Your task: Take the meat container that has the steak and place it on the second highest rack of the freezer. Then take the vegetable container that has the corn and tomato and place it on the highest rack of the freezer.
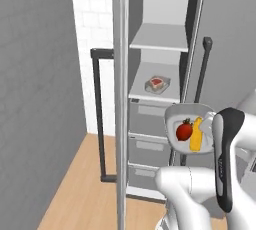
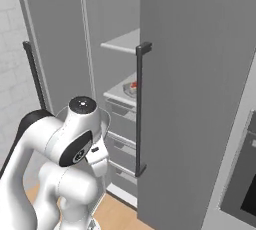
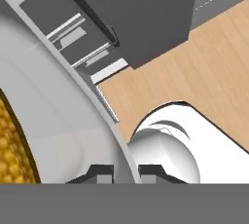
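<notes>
Steak [image 1: 157,83] container already sits on second highest rack [image 1: 142,93]. Gripper [image 3: 125,173], jaws nearly closed on vegetable container's rim [image 3: 109,121], holds corn [image 1: 196,135] and tomato [image 1: 184,131] near drawers; highest rack [image 1: 160,38] unfilled.

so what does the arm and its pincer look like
The arm is glossy white with rounded, bulbous links, a dark grey band along one segment and a round dark cap on a joint. The pincer has two small, blocky dark grey fingertips. No cables show, only small markings.
</notes>
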Controlling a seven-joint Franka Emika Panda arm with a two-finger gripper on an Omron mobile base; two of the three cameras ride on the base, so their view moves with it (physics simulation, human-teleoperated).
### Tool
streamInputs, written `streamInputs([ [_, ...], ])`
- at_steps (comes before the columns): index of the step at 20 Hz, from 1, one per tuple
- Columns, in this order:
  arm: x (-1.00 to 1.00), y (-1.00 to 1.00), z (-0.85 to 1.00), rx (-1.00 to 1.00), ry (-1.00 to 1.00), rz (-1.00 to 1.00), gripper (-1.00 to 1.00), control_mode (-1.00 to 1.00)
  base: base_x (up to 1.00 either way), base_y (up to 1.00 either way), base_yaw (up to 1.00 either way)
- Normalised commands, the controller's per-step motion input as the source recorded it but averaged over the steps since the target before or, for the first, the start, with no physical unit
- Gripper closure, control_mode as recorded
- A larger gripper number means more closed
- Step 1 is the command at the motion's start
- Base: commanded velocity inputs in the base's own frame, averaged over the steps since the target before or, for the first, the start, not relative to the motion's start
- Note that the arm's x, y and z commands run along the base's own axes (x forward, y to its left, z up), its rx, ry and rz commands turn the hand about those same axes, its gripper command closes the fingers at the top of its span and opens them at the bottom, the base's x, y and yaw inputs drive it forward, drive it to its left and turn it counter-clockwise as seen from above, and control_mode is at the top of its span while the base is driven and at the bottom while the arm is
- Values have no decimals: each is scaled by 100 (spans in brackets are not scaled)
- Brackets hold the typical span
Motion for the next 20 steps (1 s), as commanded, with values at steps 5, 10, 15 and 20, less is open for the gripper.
streamInputs([
  [5,0,0,0,0,0,0,100,100,58,-15,-2],
  [10,0,0,0,0,0,0,100,100,53,-9,0],
  [15,0,0,0,0,0,0,100,100,39,12,-3],
  [20,0,0,0,0,0,0,100,100,7,31,-15],
])
